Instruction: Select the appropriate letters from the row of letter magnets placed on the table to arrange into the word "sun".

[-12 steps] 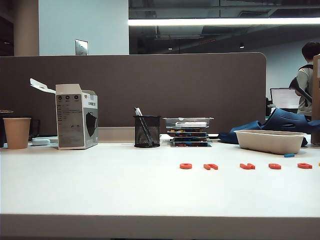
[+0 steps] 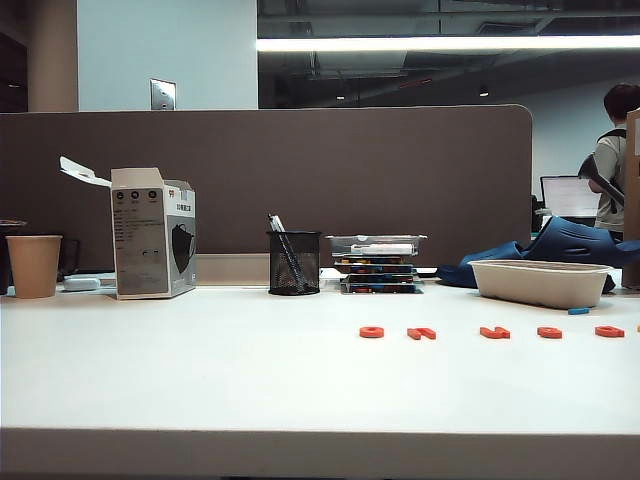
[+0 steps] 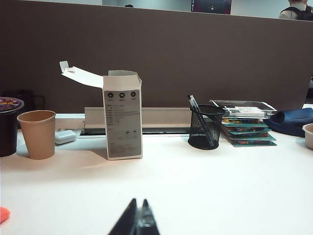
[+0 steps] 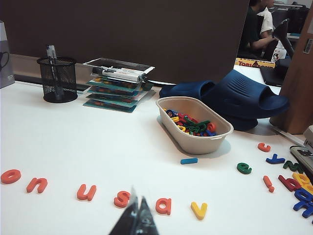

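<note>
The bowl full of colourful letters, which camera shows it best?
The right wrist view: it looks down into the beige oval bowl, showing the mixed-colour letters inside. The exterior view shows only its side wall; the left wrist view catches just its rim at the picture's edge.

orange-red letters [image 4: 86,192] on the white table [image 4: 98,142]; a small blue piece [image 4: 189,160] nearby.

Five orange-red letters [image 4: 83,192] lie in a row across the middle of the table, by one yellow letter [image 4: 198,210]. One blue piece [image 4: 189,160], one tray [image 4: 195,142], one mesh cup [image 2: 294,263], one paper cup [image 2: 34,265], one box [image 2: 152,233]. The left gripper [image 3: 138,218] and right gripper [image 4: 137,211] make two.
</note>
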You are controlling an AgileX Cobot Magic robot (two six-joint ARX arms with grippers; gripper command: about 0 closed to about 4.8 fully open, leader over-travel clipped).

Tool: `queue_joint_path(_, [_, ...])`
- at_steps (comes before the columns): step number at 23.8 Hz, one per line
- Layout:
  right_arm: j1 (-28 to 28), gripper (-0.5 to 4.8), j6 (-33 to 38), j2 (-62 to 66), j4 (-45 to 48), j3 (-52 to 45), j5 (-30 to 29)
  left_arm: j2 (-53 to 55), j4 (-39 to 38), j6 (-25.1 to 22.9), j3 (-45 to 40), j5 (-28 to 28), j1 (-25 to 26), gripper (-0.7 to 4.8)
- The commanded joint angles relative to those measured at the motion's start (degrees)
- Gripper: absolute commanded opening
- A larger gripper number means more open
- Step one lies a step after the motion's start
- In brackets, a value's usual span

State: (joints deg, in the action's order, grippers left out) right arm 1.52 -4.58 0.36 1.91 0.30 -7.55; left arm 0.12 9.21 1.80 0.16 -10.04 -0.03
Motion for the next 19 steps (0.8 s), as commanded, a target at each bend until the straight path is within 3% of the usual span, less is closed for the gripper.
queue_joint_path(1, [0.0, -0.05, 0.1, -0.5, 0.9, -0.3, 0.0, 0.0, 1.1, 0.2, 1.0, -0.3, 0.1, -0.06])
queue_joint_path(5, [0.0, -0.05, 0.1, -0.5, 0.9, -0.3, 0.0, 0.0, -1.2, 0.3, 5.2, -0.4, 0.1, -0.06])
queue_joint_path(10, [0.0, -0.05, 0.1, -0.5, 0.9, -0.3, 0.0, 0.0, -6.3, 0.2, 13.8, -5.9, 0.1, -0.06])
queue_joint_path(16, [0.0, -0.05, 0.1, -0.5, 0.9, -0.3, 0.0, 2.8, -20.5, 0.2, 28.6, -12.7, 0.1, -0.06])
queue_joint_path(19, [0.0, -0.05, 0.1, -0.5, 0.9, -0.3, 0.0, 9.6, -29.8, 0.2, 39.5, -21.2, 0.1, -0.06])
